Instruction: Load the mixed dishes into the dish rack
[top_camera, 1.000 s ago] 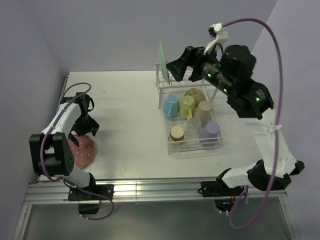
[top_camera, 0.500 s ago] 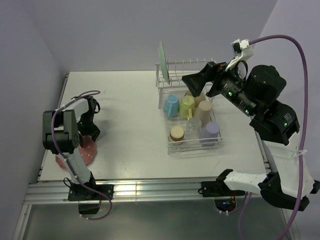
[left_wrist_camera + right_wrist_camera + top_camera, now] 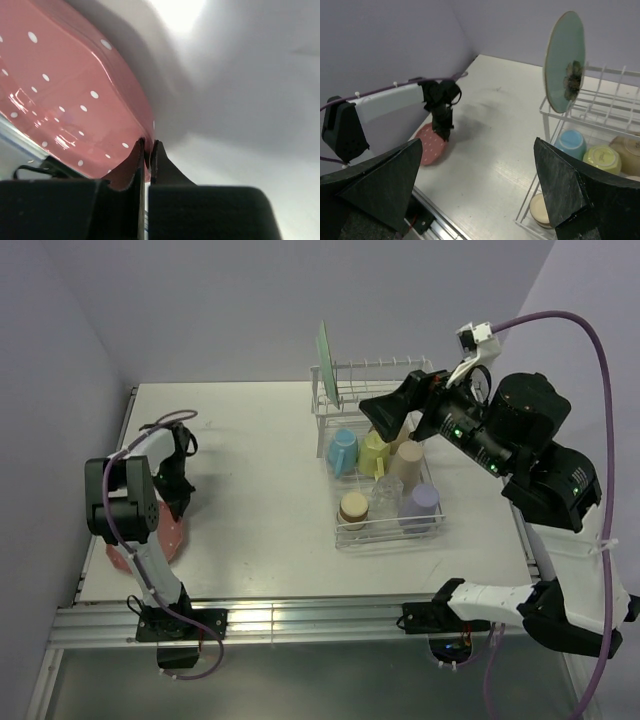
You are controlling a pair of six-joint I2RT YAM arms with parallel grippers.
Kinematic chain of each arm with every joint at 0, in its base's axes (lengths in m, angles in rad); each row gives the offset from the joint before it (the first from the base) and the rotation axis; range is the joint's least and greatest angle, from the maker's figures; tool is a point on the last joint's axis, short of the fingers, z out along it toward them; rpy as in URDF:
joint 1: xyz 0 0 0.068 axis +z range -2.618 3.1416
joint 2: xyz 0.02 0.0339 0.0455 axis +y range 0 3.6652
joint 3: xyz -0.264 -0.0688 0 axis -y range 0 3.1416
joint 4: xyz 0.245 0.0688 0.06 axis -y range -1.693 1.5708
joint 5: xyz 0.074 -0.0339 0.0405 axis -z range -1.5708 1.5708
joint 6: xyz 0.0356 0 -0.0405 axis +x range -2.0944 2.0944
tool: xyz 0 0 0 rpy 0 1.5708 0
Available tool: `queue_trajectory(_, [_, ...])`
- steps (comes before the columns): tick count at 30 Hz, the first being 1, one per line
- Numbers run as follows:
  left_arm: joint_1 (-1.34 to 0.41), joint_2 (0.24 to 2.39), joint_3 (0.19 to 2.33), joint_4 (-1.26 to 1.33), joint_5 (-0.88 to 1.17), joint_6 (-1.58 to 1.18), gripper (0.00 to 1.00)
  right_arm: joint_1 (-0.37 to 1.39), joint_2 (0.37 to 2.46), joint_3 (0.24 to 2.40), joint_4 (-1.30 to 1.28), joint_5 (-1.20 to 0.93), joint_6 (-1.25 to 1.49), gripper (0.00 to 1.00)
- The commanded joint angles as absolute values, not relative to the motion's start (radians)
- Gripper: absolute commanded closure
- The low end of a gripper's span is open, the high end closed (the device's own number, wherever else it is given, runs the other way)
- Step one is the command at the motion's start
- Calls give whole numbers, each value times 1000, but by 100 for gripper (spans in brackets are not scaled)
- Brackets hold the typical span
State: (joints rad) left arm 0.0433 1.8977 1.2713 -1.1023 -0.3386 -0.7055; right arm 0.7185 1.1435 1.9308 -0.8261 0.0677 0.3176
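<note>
One green plate [image 3: 323, 358] in rack [image 3: 362, 390] (cups [image 3: 420, 502] below)

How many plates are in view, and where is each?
2. The mint-green plate stands upright between the prongs of the dish rack. The pink dotted plate is near the left front edge of the table, rim pinched by the left hand. No others show.
</note>
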Motion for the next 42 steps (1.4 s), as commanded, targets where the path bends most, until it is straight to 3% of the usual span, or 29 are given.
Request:
queue_trajectory(1, [35, 1746, 1434, -1098, -143, -693, 100, 773, 1173, 1965, -842, 84, 324, 0])
queue_trajectory(8, [37, 1525, 1603, -1186, -11, -713, 100, 845, 1247, 2008, -870, 63, 330, 0])
queue_trajectory(14, [37, 1361, 1578, -1157, 107, -784, 100, 896, 1284, 1991, -868, 32, 359, 0])
queue_trajectory(23, [37, 1290, 1742, -1170, 386, -859, 100, 982, 1347, 2011, -896, 20, 379, 0])
queue_trajectory(29, [37, 1169, 1608, -1051, 636, -1077, 100, 1072, 1443, 2065, -943, 47, 334, 0])
queue_trajectory(42, [38, 1028, 1480, -982, 724, -1284, 100, 1259, 1557, 1983, -887, 158, 288, 0])
